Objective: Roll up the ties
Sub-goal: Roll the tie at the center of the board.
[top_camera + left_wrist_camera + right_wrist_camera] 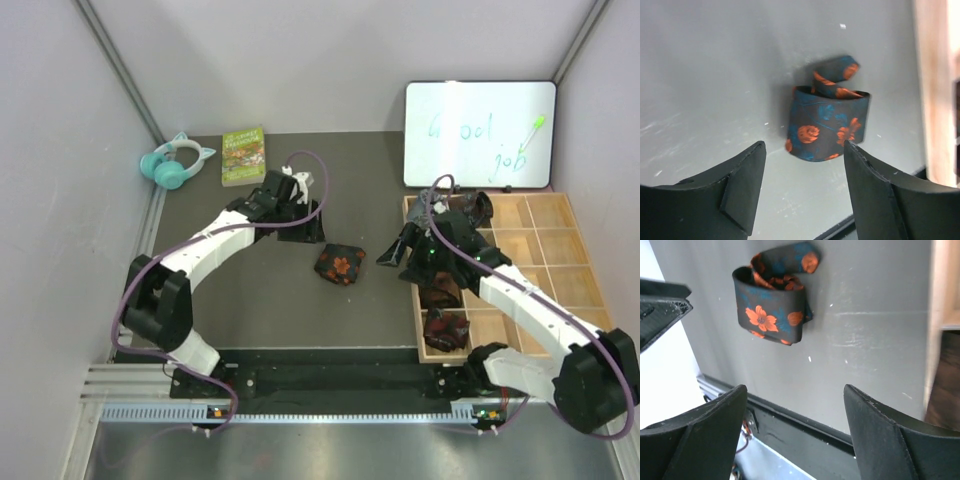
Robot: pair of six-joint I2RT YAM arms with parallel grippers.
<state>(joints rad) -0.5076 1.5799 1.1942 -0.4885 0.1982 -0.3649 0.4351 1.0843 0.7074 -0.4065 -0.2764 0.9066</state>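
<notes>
One rolled tie (340, 264) — between both open jaws, touching neither.

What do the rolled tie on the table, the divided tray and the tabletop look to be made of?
The rolled tie: woven fabric, perhaps silk or polyester; soft folds, orange flowers on dark ground. The divided tray: pale wood, seemingly unvarnished; light tan, thin partitions. The tabletop: dark grey matte sheet, material unclear; pale scuffs.
</notes>
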